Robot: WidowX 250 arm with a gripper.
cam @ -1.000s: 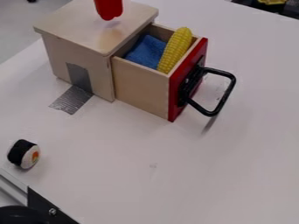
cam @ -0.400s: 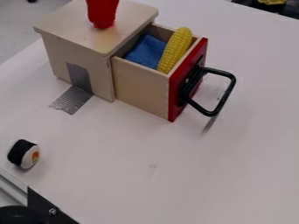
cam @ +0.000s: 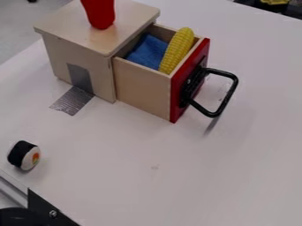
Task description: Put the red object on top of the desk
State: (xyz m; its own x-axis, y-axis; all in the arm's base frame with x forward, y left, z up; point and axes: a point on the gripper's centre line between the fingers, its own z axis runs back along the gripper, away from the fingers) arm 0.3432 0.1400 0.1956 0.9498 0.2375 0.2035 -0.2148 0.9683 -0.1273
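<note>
We see the red object (cam: 99, 13) upright w/ a slight tilt, at the wooden drawer box's (cam: 65, 26) top; can't tell if its btm end touches the wood. Can't tell how open the pincer is or what it's holding. Drawer (cam: 141, 86) is open, w/ blue cloth (cam: 147, 52) & yellow corn cob (cam: 176, 50) inside, cob leaning up past the rim. Sushi roll (cam: 24, 155) sits on the white tabletop (cam: 153, 176), well apart from the box.

Apparent lab, white table (cam: 230, 176), taped-down wooden box (cam: 68, 22)
</note>
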